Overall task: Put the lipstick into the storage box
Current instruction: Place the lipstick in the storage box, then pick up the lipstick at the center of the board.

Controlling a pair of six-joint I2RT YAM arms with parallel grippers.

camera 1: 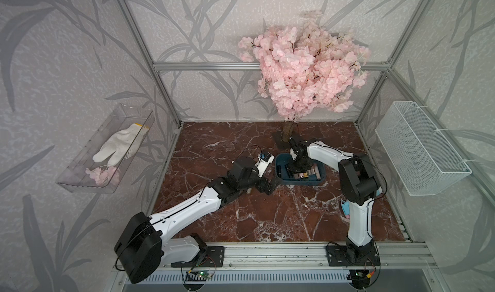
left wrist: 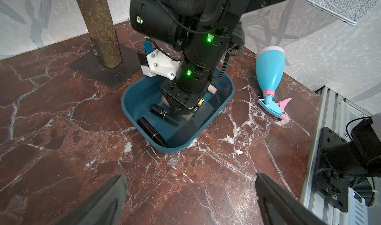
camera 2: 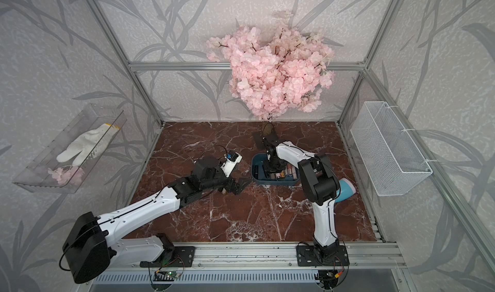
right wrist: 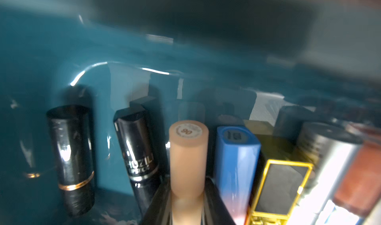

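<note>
Right fingers (right wrist: 158, 209) pinch peach lipstick (right wrist: 187, 160) low inside storage box (left wrist: 181, 148), long axis in line with them, parallel to neighbouring tubes (right wrist: 237, 155); left fingers (left wrist: 107, 199) spread, empty, box at their 2 o'clock; right arm nearer.

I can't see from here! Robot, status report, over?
Left claw open, empty. Right claw shut on peach lipstick, low inside storage box. Blue lipstick close beside.

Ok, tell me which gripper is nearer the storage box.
Right. The right gripper is down inside the storage box, closed on a peach lipstick; the left gripper is open beside the box, outside its rim.
</note>
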